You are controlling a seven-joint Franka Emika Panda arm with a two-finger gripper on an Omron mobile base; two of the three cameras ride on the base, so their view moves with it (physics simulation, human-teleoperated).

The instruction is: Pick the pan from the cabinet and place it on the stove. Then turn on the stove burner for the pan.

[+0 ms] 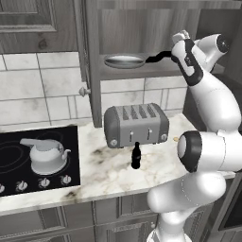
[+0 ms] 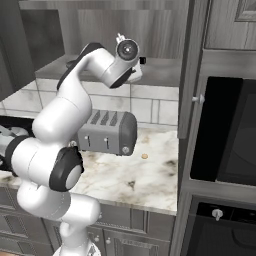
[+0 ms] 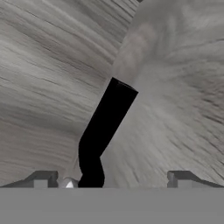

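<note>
Pan sits on the open cabinet shelf, directly above the toaster, its black handle pointing toward the arm. Gripper is wide open at the handle's end, nothing held; in the hand view the handle runs off-centre, close to one fingertip and far from the other.

Risks, as I judge them:
- Closing from this offset may catch only the handle's edge, so the pan twists or slips.
- A push forward could shove the pan deeper into the shelf.
- Held by the handle end, the pan may sag and clip the toaster on the way down.
- Kettle stands on the stove, left of the toaster, crowding the landing spot.
</note>
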